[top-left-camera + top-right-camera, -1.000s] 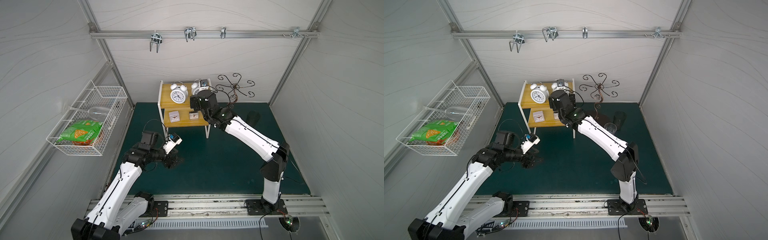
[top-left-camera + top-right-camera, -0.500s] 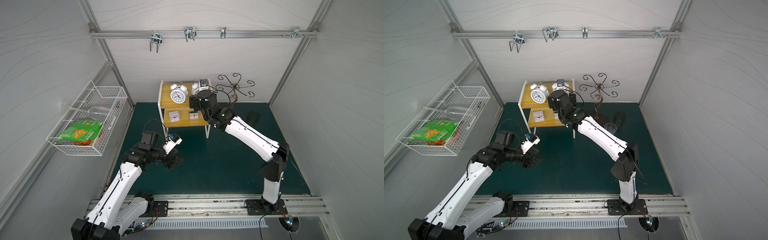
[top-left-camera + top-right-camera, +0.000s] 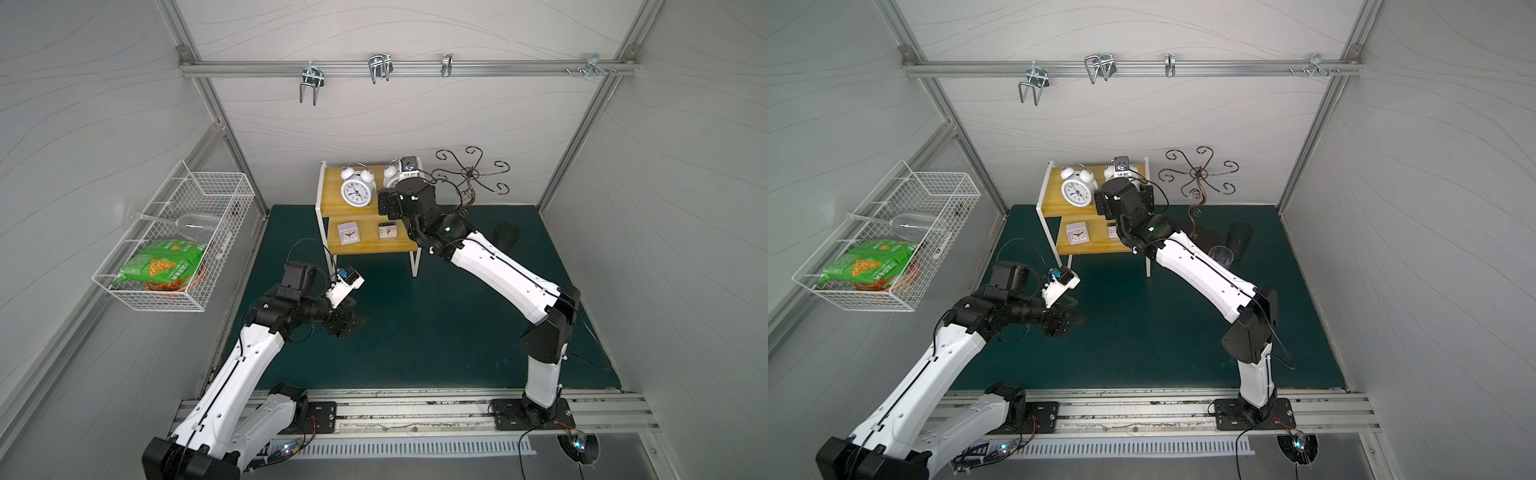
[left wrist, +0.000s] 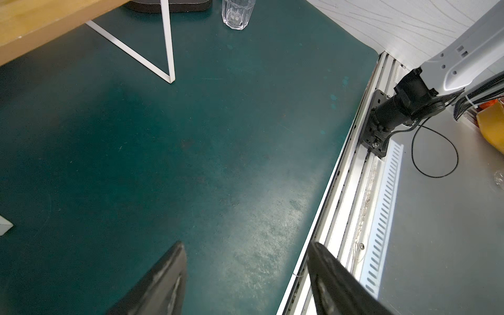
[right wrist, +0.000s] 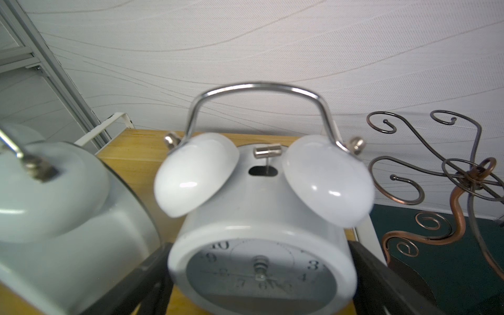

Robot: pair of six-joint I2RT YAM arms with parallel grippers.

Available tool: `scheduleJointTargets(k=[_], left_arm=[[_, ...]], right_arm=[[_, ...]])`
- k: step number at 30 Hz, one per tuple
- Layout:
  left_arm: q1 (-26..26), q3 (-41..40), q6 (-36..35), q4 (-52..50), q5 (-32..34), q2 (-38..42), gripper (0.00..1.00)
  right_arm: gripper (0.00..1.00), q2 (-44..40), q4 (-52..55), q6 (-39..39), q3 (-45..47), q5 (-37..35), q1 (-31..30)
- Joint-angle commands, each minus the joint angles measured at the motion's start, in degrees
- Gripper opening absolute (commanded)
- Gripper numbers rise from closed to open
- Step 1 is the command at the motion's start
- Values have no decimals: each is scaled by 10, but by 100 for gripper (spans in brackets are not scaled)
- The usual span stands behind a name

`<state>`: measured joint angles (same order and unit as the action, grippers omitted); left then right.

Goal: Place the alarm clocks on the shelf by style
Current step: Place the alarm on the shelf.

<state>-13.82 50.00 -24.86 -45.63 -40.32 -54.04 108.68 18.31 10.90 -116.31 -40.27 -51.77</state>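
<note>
Right gripper is released: its two black fingers stand spread on either side of a round white twin-bell clock, and a strip of yellow board shows between one finger and the case. That clock stands upright on the top tier of the shelf, just beside the second twin-bell clock. On the lower tier the white square clock and the smaller clear-cased square clock stand side by side, not touching. Left gripper hangs over the green mat in front of the shelf, its fingers parted with nothing between them. A clear drinking glass stands on the mat to the right of the shelf, near a copper wire stand. A white wire basket hangs on the left wall.
</note>
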Motion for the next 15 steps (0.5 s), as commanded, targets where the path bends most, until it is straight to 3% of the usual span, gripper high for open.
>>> scheduleJointTargets(k=[1,15], left_arm=[[-1,4,-4,9,-2,7,73],[-2,-6,7,35,23,8,74]], right_arm=[[99,-34,7,-2,-4,-9,-8],[99,-128,16,23,90,39,-11]])
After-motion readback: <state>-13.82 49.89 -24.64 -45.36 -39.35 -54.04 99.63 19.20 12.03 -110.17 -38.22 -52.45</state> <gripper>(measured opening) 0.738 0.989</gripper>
